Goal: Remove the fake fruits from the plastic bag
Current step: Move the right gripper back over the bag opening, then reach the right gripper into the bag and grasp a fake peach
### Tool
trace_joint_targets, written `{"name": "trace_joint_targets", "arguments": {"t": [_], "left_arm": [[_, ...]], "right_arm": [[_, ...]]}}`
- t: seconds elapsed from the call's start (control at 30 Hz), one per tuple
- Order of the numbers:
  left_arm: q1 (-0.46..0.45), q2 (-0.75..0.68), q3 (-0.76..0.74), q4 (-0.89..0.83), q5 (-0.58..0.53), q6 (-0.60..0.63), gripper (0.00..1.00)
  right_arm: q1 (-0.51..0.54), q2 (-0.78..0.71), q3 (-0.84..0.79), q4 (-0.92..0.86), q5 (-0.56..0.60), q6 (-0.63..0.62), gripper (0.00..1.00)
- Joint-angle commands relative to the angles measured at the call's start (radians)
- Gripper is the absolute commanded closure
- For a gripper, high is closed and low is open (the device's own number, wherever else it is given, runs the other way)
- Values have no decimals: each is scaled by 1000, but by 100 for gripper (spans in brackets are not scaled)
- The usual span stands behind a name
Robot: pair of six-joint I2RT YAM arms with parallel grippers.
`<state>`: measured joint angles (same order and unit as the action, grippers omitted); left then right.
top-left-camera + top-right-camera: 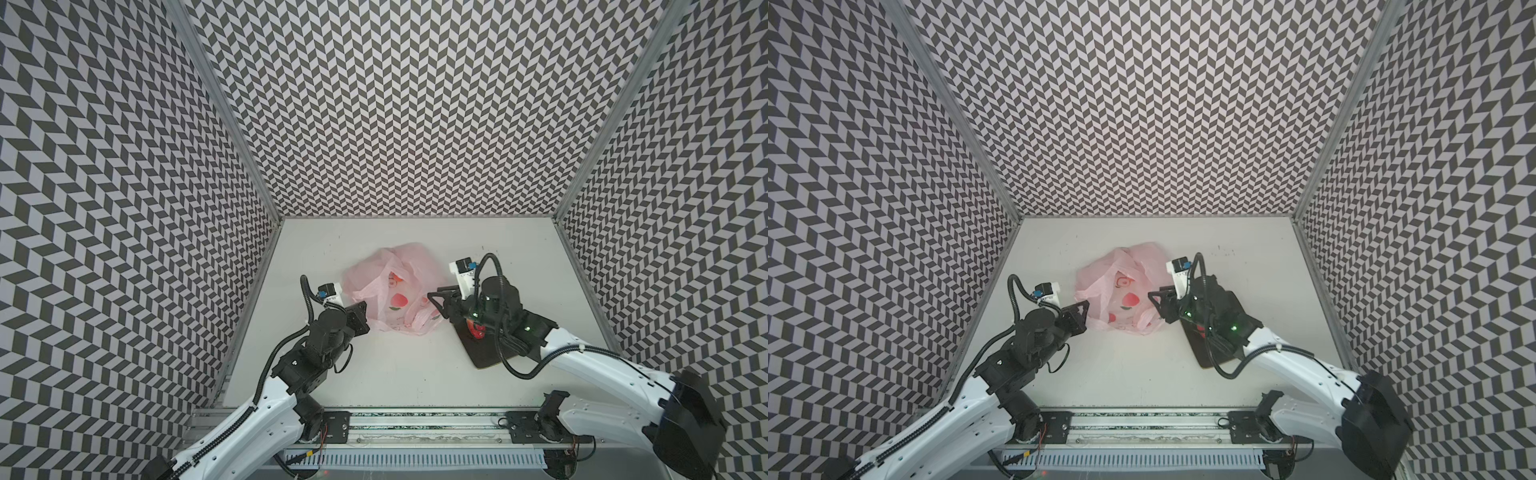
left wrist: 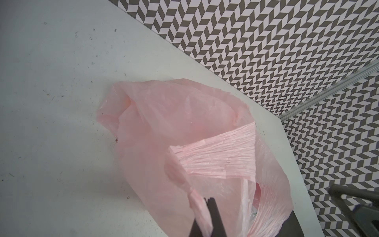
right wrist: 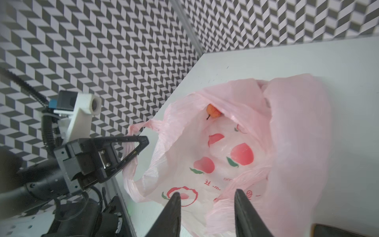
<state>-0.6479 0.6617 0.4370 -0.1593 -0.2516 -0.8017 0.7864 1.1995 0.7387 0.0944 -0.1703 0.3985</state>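
Pink crinkly plastic bag is pinched by one loop handle in the pressed-together left gripper, while the right gripper hangs spread and empty over the bag's mouth, with an orange fake fruit deep inside beyond its fingertips and a red fake fruit on the dark board beneath its wrist.

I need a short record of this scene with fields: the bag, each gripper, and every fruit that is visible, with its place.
bag: pink plastic bag, lying crumpled on the white table, mouth open
left gripper: shut on a bag handle
right gripper: open, empty, at the bag's mouth
fruit inside bag: one small orange fruit, deep inside
fruit outside bag: one red fruit on the dark board, only partly visible
other fruits: none visible
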Motion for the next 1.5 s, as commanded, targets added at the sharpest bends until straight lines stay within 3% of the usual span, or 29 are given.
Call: {"name": "trace_joint_targets", "arguments": {"t": [0.0, 0.43, 0.67, 0.93, 1.17, 1.47], "left_arm": [[-6, -5, 17, -8, -1, 10, 100], [-6, -16, 43, -10, 35, 47, 100], [-5, -31, 45, 6, 70, 59, 100], [-6, -50, 49, -3, 71, 78, 100], [-6, -71, 47, -26, 80, 78, 100], [-5, -86, 54, -58, 74, 68, 100]], "right_arm": [[42, 121, 58, 136, -14, -16, 63], [63, 669, 425, 161, 90, 119, 65], [54, 837, 580, 107, 292, 100, 64], [46, 925, 641, 93, 449, 95, 60], [44, 977, 667, 94, 597, 95, 43], [28, 1066, 775, 79, 621, 100, 36]]}}
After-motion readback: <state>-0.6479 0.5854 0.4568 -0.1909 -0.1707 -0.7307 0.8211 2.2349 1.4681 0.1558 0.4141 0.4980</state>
